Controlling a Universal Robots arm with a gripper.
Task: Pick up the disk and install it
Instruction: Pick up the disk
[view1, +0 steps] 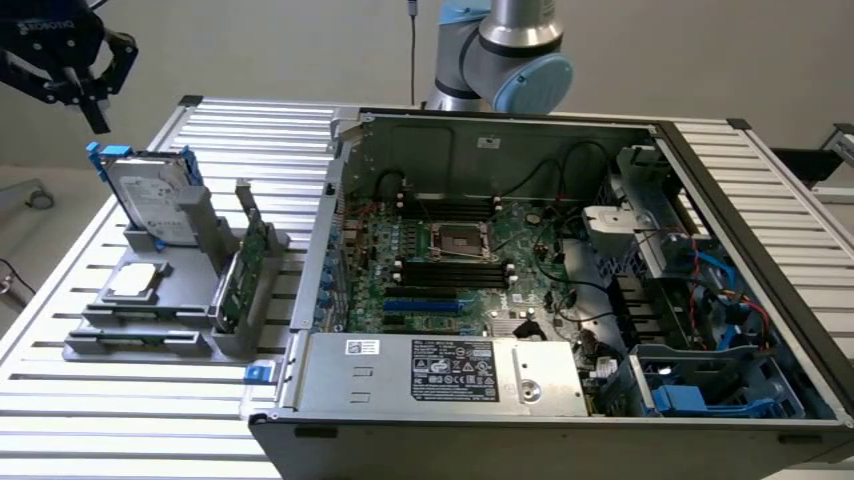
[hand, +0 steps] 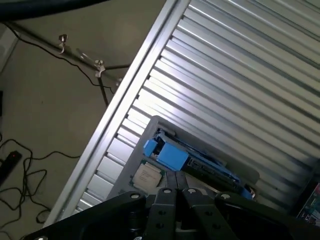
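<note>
While the jaws hang closed and empty at the exterior view's far left, high above the bench (view1: 60, 410), nothing of the task is done yet. Below them and slightly toward the exterior view's right, clear of their tips, the disk (view1: 150, 195) stands on edge in a grey holder (view1: 134, 342). In the wrist view its blue carrier lies just beyond the shut tips. Lower in that holder lies a small silver chip (view1: 138, 282), with a green card (view1: 235, 280) upright beside it. Well to the right of the jaws sits the open computer case (view1: 534, 140), with no disk put in by this arm that I can see. As I judge it, both the pick-up and the installing are left to do.
</note>
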